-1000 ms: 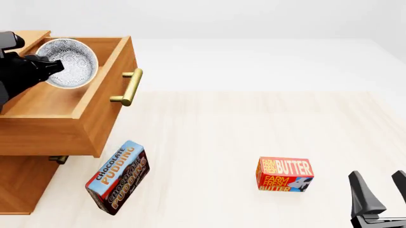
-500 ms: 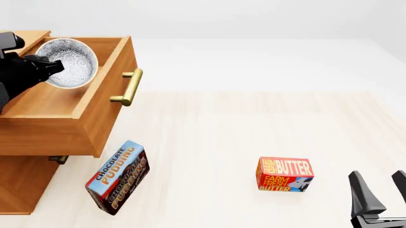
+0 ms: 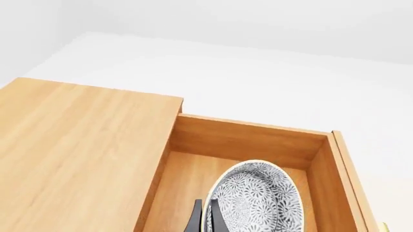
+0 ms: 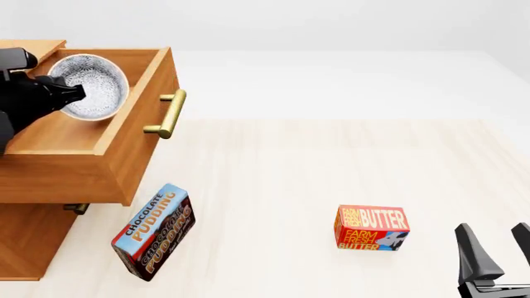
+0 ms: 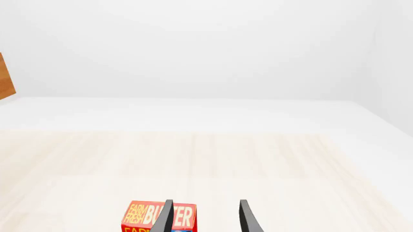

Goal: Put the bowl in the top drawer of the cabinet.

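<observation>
While the left gripper (image 4: 73, 93) is pinching the near-left rim of the bowl (image 4: 95, 85), the bowl is hanging tilted inside the open top drawer (image 4: 124, 149), so release lies straight below; the right gripper (image 4: 495, 248) is idling spread, far right.

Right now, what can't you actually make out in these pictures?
- Whether the bowl rests on the top drawer floor: the left arm hides its near side in the front view; the left wrist view's edge cuts it off.
- The left tool's grip on the rim: cropped there.
- The lower drawer: hidden under the open one.
- The right tool: cut off by the frame edge.
</observation>
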{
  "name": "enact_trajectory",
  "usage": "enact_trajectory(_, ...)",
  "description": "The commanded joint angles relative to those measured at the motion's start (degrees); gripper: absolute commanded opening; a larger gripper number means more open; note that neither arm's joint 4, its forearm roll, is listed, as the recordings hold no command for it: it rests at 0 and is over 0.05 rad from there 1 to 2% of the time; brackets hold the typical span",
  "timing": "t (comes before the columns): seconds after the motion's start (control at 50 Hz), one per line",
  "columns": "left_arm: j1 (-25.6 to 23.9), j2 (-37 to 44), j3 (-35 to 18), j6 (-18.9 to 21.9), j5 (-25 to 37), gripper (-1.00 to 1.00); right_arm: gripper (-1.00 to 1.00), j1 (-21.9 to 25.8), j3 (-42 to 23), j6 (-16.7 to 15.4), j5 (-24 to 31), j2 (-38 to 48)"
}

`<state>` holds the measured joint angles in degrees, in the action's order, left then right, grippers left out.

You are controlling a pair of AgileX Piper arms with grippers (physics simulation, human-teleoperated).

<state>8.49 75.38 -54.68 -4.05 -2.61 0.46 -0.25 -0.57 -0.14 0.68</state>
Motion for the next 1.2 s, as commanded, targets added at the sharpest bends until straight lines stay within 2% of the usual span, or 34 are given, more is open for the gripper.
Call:
enact_trajectory(0.02,3.33,2.52,0.74,2.93,-0.92,-1.00,1.00,0.00,0.00,0.00,0.00,0.00)
enact_trajectory(0.3,3.00,3.31,0.77,2.15,-0.94,-1.00,1.00,0.01,0.00,-0.02,0.00,-0.01)
enact_trajectory(0.32,2.93,3.41,0.69,1.88,-0.81,1.00,1.00,0.00,0.00,-0.01,0.00,-0.01)
enact_trajectory(0.74,4.77,2.24,1.09,2.43,-0.99,1.00,1.00,0.01,0.00,0.01,0.00,-0.01)
enact_trajectory(0.88,4.43,-1.18,1.58,3.48,-1.32,1.00,1.00,0.00,0.00,-0.01,0.00,0.00)
enact_trajectory(1.2,3.26,-7.45,0.98,2.59,0.05,1.00,1.00,-0.01,0.00,0.00,0.00,-0.01)
